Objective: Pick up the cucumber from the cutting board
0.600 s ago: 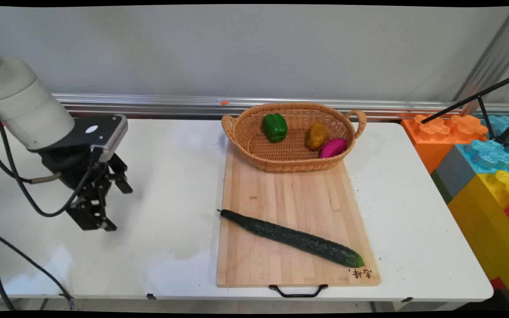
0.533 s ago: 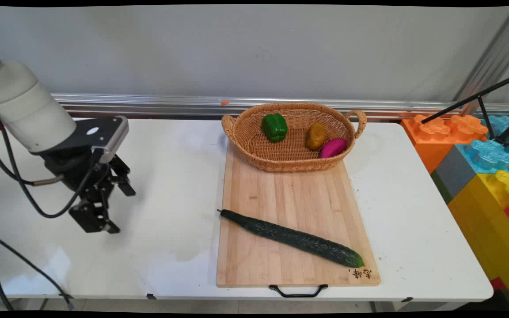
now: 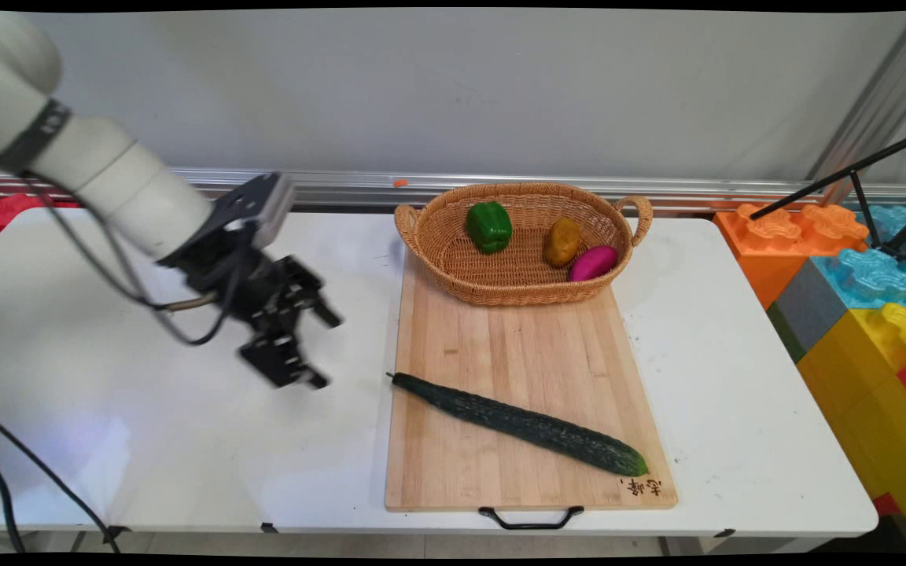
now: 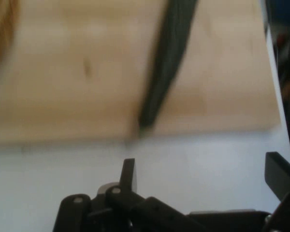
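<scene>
The gripper (image 3: pixel 318 351) hangs over bare white table (image 3: pixel 146 424) left of the cutting board (image 3: pixel 516 354), empty, its jaws spread wide with nothing between them; in the hand view the two fingertips (image 4: pixel 128 173) stand well apart over the table, the board's (image 4: pixel 87 72) left edge just beyond them; the nearest thing is the cucumber (image 3: pixel 517 423), which lies flat and slanted across the near half of the board, its thin stem end at the left edge closest to the gripper, its thick end running right toward the near right corner; judging by this, any closing on it would go best across its width at the thicker middle rather than at the tapering tip, with the fingers turned square to its slant and lowered to either side without scraping the wood; farther back, the wicker basket (image 3: pixel 453 267) sits on the board's far end holding a green pepper (image 3: pixel 488 226), a brownish potato (image 3: pixel 561 242) and a magenta vegetable (image 3: pixel 593 262); at the far right stand big coloured blocks (image 3: pixel 854 283).
</scene>
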Available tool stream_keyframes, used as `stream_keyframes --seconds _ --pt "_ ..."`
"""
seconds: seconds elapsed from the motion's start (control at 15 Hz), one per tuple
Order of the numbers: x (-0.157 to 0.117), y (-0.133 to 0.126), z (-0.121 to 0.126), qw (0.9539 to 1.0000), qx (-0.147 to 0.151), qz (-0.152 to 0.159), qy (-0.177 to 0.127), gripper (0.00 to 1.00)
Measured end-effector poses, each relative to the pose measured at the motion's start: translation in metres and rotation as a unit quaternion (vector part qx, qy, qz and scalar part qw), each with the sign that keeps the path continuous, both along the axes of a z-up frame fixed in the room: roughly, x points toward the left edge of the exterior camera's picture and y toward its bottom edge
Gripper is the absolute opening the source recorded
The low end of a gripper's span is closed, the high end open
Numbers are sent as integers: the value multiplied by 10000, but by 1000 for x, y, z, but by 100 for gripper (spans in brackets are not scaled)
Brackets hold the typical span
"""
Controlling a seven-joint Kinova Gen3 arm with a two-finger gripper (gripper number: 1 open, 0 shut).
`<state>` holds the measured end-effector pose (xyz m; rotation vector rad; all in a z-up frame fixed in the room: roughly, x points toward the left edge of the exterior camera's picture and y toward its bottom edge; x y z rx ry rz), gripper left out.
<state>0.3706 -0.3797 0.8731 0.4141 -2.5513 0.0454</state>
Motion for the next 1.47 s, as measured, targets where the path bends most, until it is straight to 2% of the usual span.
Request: stream_keyframes --seconds 0.2,0.33,0.53,0.8,1.07,1.47 --pt "-24 -18 -3 9992 -174 -138 329 100" --pt "-42 -28 -8 9984 -229 -338 402 100" --pt "-75 -42 -26 9955 -214 -852 360 100" --pt "-105 -55 -60 9909 -185 -1306 250 100" --pt "-126 -65 -89 9881 -186 -1513 203 100" --pt "-142 -73 -108 9857 -221 -1666 90 100"
